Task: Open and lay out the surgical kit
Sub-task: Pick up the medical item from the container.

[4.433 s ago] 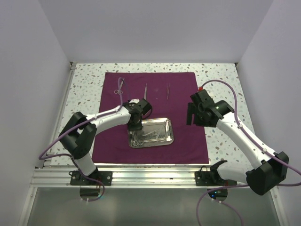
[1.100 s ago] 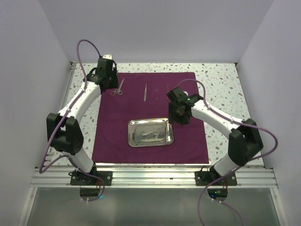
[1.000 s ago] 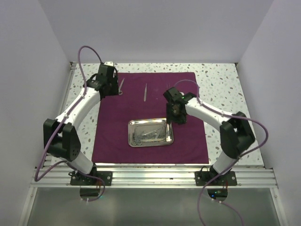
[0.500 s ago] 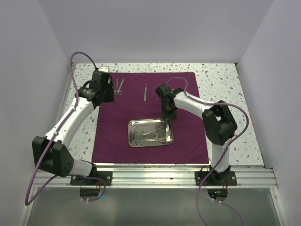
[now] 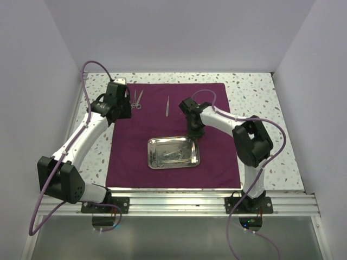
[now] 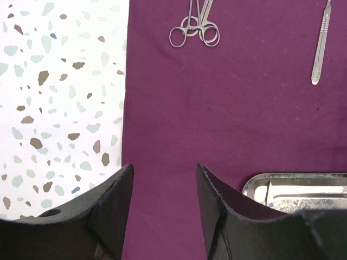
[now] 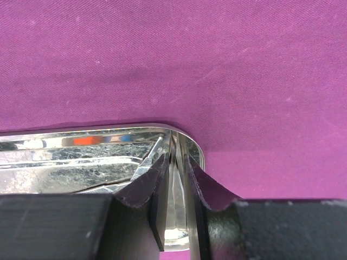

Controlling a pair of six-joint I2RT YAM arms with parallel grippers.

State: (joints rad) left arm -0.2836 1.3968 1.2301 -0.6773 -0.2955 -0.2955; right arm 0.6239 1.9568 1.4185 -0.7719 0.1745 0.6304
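The maroon cloth [image 5: 217, 157] lies spread flat. On it sits the steel tray [image 5: 173, 138] with several silver instruments inside. Ring-handled scissors [image 5: 135, 100] and a slim straight instrument [image 5: 167, 105] lie at the cloth's far side. My right gripper [image 5: 194, 131] points down at the tray's far right corner. In the right wrist view its jaws [image 7: 174, 157] are closing on thin silver tweezers [image 7: 179, 211] over the tray rim [image 7: 108, 131]. My left gripper [image 5: 120, 108] hovers open and empty [image 6: 164, 170] above the cloth's left edge, short of the scissors [image 6: 195, 32].
Speckled tabletop [image 5: 95, 135] borders the cloth on both sides. White walls enclose the left, right and far sides. A metal rail [image 5: 173, 203] runs along the near edge by the arm bases.
My right gripper moved left to the tray's far right corner and its jaws are closing on the tweezers. My left gripper rose and moved left from the tray toward the scissors, opening wider.
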